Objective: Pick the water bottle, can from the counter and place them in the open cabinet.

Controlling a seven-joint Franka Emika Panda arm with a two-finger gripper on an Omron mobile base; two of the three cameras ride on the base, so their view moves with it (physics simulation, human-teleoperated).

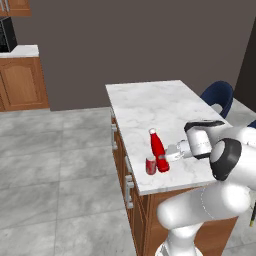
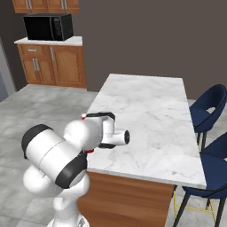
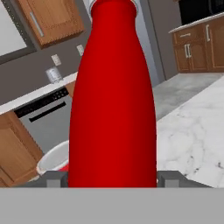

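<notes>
Marble tops the island desk (image 1: 165,107) that stands on grey tile in a brown-cabinet kitchen, with blue chairs along its far side. At the desk's near edge the end effector (image 1: 167,156) reaches in level, and its fingers (image 3: 168,178) stand on either side of the bottle (image 1: 158,150), low on the body. In the hand view the red body spans the whole gap between the two tips, so the jaws look drawn in against it; whether they already press firmly I cannot tell. The bottle leans to one side on the desk, near the front edge and toward the corner on the robot's left. The can (image 1: 151,165) stands just beside it, on the side away from the arm and a little closer to the edge; its pale rim (image 3: 52,159) shows low behind the bottle in the hand view.

The step in hand looks like the grasp on the bottle, the first of the two things. Neither has left the desk. Next the grip should settle, then a straight lift, clear of the can so as not to tip it, before any carry toward the cabinet.
</notes>
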